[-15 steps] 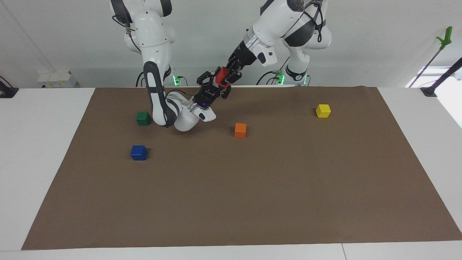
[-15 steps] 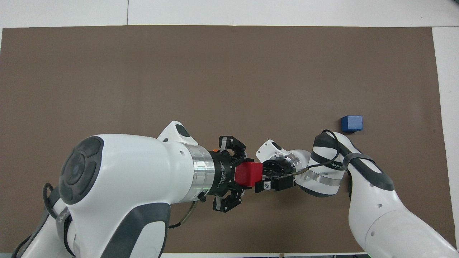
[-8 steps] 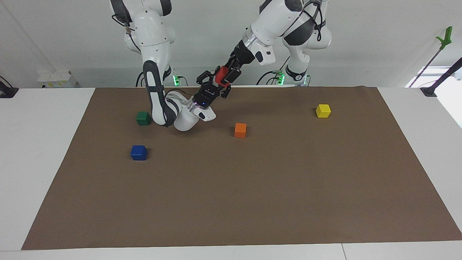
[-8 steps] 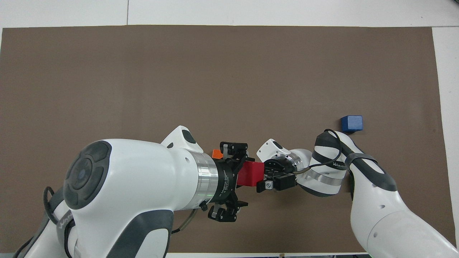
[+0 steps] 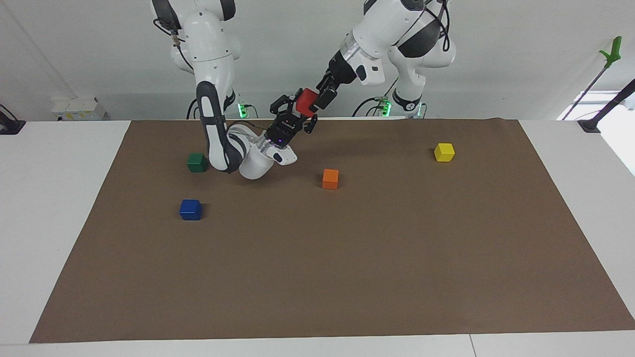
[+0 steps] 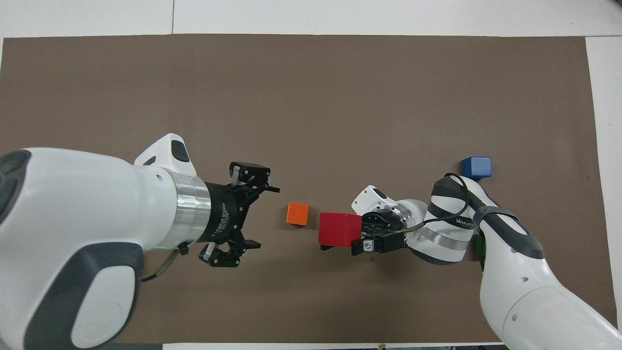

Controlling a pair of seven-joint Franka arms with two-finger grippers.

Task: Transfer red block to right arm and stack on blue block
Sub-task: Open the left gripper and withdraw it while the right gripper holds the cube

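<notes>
The red block (image 5: 306,101) is held in the air by my right gripper (image 5: 301,108), which is shut on it over the mat's edge nearest the robots; in the overhead view the red block (image 6: 339,228) sticks out from the right gripper (image 6: 346,233). My left gripper (image 5: 322,98) is open and empty, just apart from the block; it also shows in the overhead view (image 6: 252,213). The blue block (image 5: 190,209) sits on the mat toward the right arm's end and also shows in the overhead view (image 6: 476,167).
A green cube (image 5: 197,162) sits nearer to the robots than the blue block, by the right arm's elbow. An orange cube (image 5: 330,178) sits mid-mat, also in the overhead view (image 6: 298,214). A yellow cube (image 5: 444,152) sits toward the left arm's end. The brown mat (image 5: 347,258) covers the table.
My left gripper has opened, let go of the red block and pulled back and up. The block stays in my right gripper. The orange cube is now uncovered in the overhead view.
</notes>
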